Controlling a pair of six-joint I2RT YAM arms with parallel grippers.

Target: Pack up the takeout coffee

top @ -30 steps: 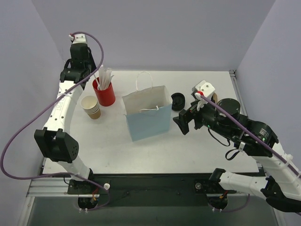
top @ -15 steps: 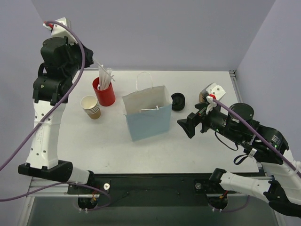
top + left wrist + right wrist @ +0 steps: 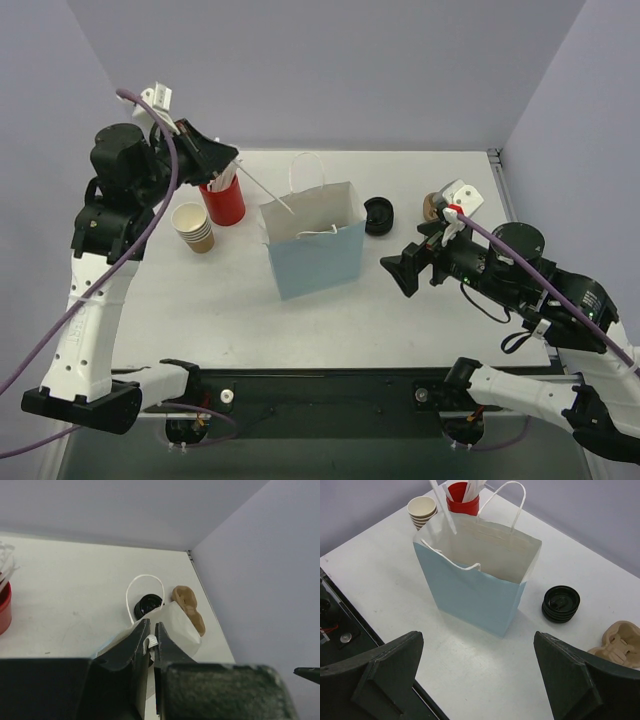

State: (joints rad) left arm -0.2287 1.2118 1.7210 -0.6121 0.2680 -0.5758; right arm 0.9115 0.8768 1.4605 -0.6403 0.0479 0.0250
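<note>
light: bright, even | shadows: soft, faint | blur: left pincer (image 3: 152, 626) base, close-up

No text, label, brand, number or sign can be read in any view. The blue paper bag (image 3: 470, 595) shows plain faces inside and out. The red cup (image 3: 222, 203) and the stack of paper cups (image 3: 193, 228) on the worktop carry no legible print. Any moulded marking on the black lids (image 3: 561, 603) is too small to make out.
</note>
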